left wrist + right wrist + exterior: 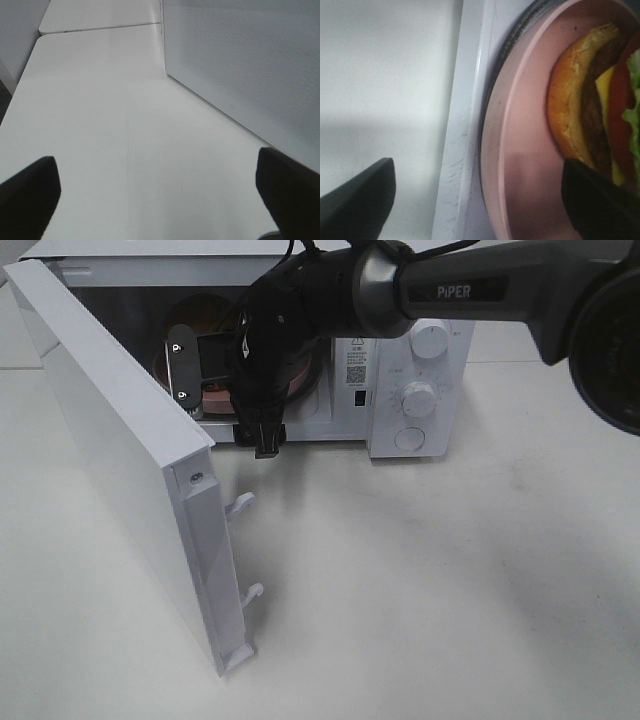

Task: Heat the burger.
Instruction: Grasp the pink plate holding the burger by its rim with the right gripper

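Observation:
The burger [590,100] lies on a round pink plate [520,150] inside the open microwave [420,400]. In the right wrist view I see its golden-brown bun, dark patty, yellow cheese and green lettuce. In the high view its brown bun [198,315] shows behind my arm. My right gripper [242,402] reaches into the oven cavity. It is open [480,205], with one finger [355,200] outside the plate rim and the other [600,200] over the plate beside the burger. My left gripper [160,200] is open and empty above the bare table.
The microwave door [110,440] swings wide open to the left, with its latch hooks [242,502] sticking out to the right. The dials [418,398] are on the right of the oven front. A white dotted panel [240,65] stands close beside the left gripper.

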